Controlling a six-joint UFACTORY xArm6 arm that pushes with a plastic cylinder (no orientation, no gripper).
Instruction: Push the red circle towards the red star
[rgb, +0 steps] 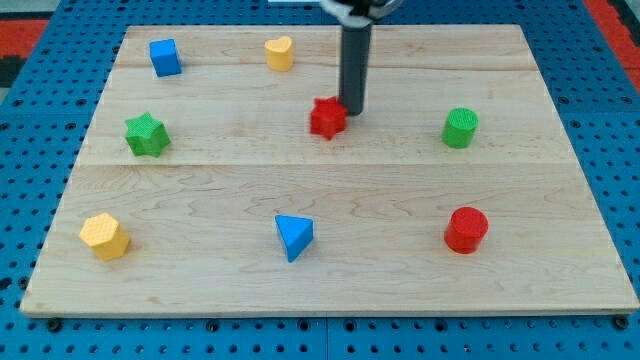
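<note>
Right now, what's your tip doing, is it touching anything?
My tip: no gripper, holds nothing; it sits at the red star's right edge, seemingly touching it, far from the red circle.

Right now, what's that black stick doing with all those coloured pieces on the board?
It's a robot arm's pushing rod. My tip sits right by the red star, at its upper right near the board's middle. The job is to push the red circle towards that star, but the circle lies far off at the view's lower right, untouched. The wooden board also holds other green, yellow and blue blocks, all away from the tip.
</note>
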